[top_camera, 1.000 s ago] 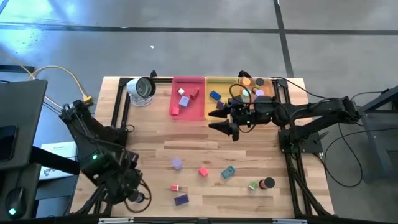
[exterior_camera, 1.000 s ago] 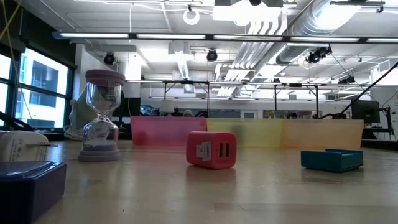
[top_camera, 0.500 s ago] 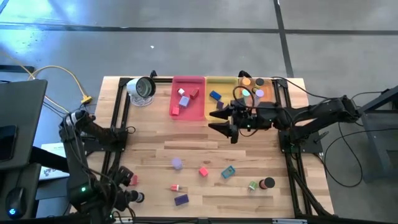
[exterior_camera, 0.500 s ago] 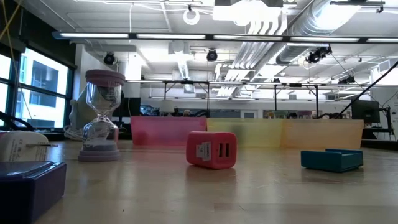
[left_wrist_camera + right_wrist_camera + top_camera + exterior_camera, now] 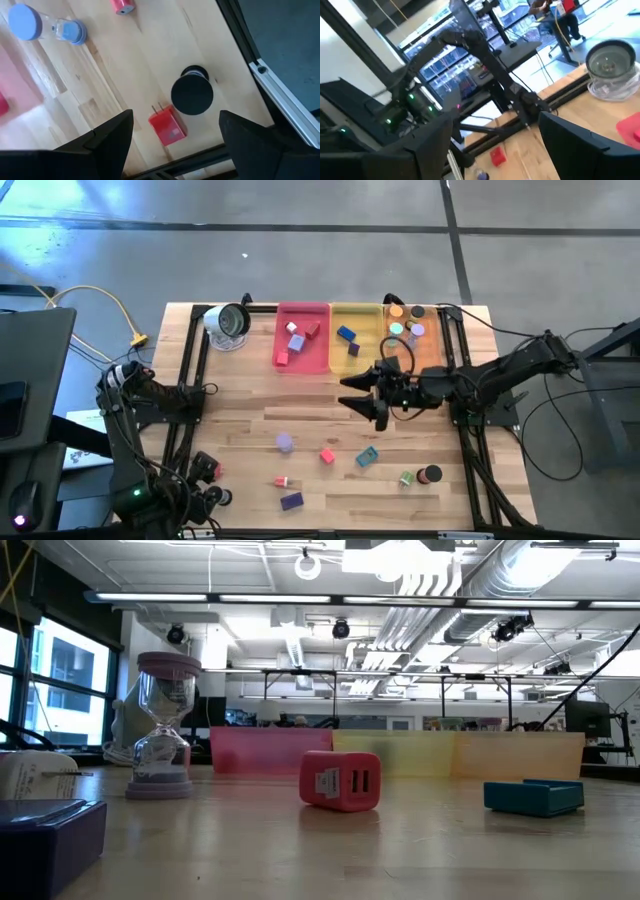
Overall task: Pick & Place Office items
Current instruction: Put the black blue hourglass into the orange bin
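Since a sec ago, high view: right gripper (image 5: 372,394) pulled back off the trays toward table (image 5: 240,420) centre, jaws open, empty, prob. lining up for loose office items (image 5: 327,455) near front edge. Left gripper (image 5: 205,480) sits at front-left corner. Left wrist view: fingers apart over red block (image 5: 168,127) and black disc (image 5: 192,94). Low view: no grippers visible.

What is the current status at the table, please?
Left gripper raised at near-left corner, jaws open, empty. Right gripper mid-table, open, empty. Red block and teal block still loose. Nothing blocking.
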### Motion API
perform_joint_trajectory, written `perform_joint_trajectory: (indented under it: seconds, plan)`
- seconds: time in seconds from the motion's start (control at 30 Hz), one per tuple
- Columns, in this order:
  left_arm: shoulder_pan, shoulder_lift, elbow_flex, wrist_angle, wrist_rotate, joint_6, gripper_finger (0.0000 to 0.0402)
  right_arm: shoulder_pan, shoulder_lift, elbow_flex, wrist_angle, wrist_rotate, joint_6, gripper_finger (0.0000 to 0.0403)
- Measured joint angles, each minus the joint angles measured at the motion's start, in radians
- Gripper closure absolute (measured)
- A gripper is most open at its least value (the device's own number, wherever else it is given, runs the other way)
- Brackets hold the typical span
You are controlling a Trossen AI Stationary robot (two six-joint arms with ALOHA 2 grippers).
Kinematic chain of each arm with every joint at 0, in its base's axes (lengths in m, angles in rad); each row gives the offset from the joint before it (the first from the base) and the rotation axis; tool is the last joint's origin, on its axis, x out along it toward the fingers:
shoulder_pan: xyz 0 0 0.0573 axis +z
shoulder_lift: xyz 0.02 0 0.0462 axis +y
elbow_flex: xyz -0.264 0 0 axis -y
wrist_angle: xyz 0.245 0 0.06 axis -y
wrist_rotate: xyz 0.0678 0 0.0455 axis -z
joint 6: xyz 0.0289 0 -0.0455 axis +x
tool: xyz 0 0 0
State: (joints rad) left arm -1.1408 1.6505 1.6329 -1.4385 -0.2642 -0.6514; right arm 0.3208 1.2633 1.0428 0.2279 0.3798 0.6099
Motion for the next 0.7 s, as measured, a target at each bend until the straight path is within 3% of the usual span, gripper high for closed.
perform_joint_trajectory:
  seconds: [0.7]
  plan:
    - [0.001,-0.016,-0.176,0.186,0.050,0.078,0.0115,0.061,0.093,0.000,0.069,0.059,0.017,0.0117]
